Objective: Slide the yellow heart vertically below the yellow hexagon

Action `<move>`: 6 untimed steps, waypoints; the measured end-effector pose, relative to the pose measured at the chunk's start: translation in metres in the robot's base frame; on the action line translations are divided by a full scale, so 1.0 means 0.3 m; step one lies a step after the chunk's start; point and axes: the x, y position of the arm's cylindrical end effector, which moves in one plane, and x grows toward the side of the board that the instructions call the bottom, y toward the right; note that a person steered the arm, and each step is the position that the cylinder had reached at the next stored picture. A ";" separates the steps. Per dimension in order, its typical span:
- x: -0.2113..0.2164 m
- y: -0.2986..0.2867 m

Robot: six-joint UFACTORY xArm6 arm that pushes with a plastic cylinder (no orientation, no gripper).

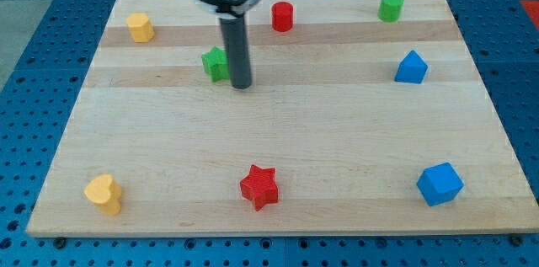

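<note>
The yellow heart (104, 194) lies near the board's bottom left corner. The yellow hexagon (140, 27) sits near the top left corner. My tip (242, 86) rests on the board in the upper middle, right beside a green star-like block (216, 63) on its left. The tip is far up and to the right of the yellow heart, and to the right of and a little below the yellow hexagon.
A red cylinder (282, 16) stands at the top centre and a green cylinder (390, 6) at the top right. A blue triangular block (411, 67) sits at right, a blue cube-like block (440, 184) at bottom right, a red star (259, 186) at bottom centre.
</note>
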 end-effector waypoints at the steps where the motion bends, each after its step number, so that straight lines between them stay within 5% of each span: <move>1: 0.000 -0.001; 2: 0.031 -0.061; 4: 0.365 -0.331; 6: 0.387 -0.697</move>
